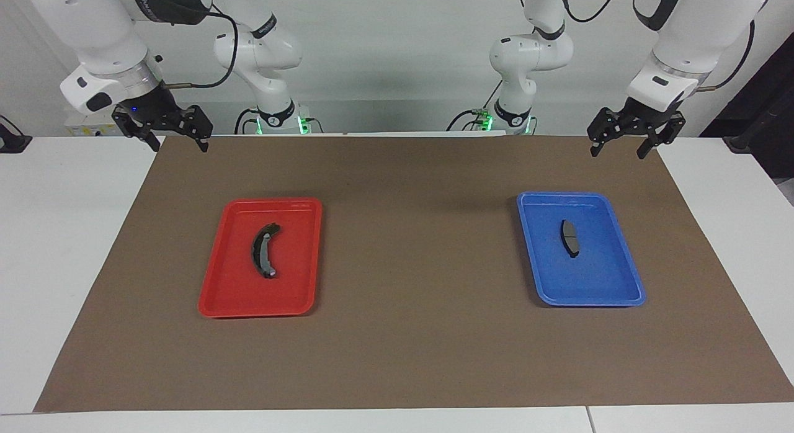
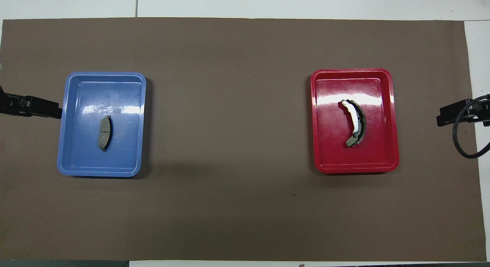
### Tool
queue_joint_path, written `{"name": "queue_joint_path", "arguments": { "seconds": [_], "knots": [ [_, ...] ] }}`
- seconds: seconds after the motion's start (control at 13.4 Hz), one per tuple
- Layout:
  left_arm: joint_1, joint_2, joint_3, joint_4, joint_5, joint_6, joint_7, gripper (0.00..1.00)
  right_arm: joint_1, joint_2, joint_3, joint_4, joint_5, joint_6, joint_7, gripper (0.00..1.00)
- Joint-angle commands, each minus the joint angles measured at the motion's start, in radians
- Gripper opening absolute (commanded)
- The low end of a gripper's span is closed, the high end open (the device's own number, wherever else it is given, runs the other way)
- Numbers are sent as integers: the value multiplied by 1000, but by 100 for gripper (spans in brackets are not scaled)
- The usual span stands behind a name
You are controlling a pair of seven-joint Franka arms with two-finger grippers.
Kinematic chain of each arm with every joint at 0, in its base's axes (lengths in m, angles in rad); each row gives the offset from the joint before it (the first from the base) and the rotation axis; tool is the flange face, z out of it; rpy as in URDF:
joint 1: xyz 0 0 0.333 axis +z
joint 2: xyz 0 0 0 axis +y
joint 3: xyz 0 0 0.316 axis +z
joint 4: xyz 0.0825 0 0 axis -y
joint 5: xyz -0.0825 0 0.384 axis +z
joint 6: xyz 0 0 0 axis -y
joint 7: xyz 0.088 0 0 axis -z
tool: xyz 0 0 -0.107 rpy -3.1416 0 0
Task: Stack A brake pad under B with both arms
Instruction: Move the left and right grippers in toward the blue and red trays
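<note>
Watching both arms: left gripper [image 1: 626, 142], right gripper [image 1: 162, 135] hanging released; B [image 1: 265, 250] curved, you are risking slippage off A brake pad [image 1: 569, 237].

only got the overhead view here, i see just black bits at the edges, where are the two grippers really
Observer: The left gripper hangs raised over the brown paper mat, by the outer side of the blue plastic tray.
Operator: and the other one
Observer: The right gripper hangs near the middle of the mat's opposite side edge, at the end where the red plastic tray sits.
Operator: open or shut
Observer: Both stand open and empty. The short dark lens-shaped brake pad lies untouched in the blue tray.
Operator: and the curved one
Observer: The long black crescent brake pad with the light-grey strip lies in the red tray, no gripper near it.
</note>
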Motion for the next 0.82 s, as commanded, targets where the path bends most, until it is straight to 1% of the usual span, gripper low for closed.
{"name": "queue_joint_path", "arguments": {
  "seconds": [0.0, 0.45, 0.6, 0.75],
  "knots": [
    [11, -1, -17, 6, 7, -14, -8, 100, -9, -12, 1, -20, 15, 17, -15, 99],
    [11, -8, -17, -7, 7, -44, -5, 100, -3, -13, 3, -22, 15, 7, -17, 99],
    [11, -18, -9, -52, 7, -9, 1, 100, -1, -13, 6, -25, 15, 24, -17, 99],
    [11, -33, -2, -142, 7, 78, 5, 100, 51, -12, 7, -39, 17, 93, -14, 99]
  ]
}}
